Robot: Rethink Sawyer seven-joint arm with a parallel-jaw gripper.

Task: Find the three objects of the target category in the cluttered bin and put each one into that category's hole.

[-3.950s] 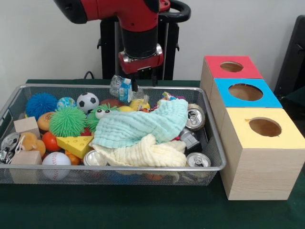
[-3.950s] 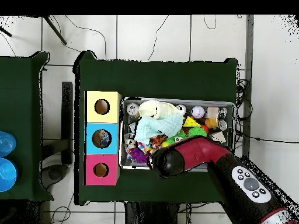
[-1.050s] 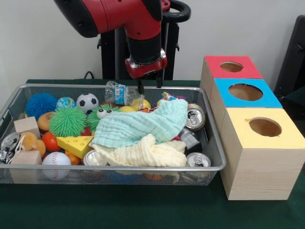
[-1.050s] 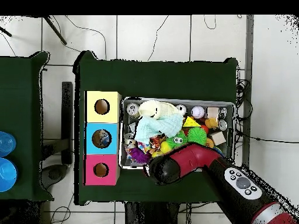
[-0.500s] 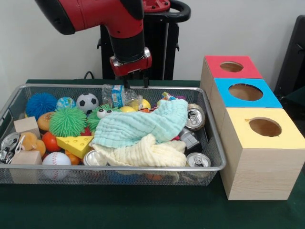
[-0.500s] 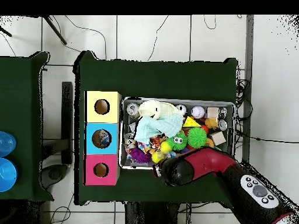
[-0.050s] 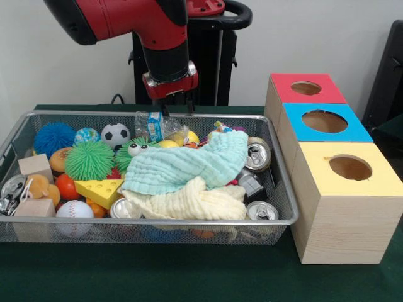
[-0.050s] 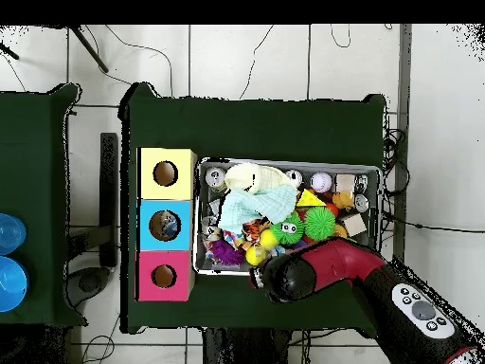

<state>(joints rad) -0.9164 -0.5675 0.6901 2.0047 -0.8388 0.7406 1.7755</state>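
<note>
Gripper (image 7: 179,108) shifted left, bottle (image 7: 153,124) below

No legible text, brand, number or sign appears in either view. The crumpled bottle (image 7: 153,124) at the far side of the wire bin (image 7: 284,200) carries a blue and white label, but its print cannot be read. The can tops (image 7: 258,155) show no readable marking.

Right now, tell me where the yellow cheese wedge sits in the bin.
In the front view the yellow cheese wedge lies in the left half of the mesh bin, below the green spiky ball and above the baseball.
</note>
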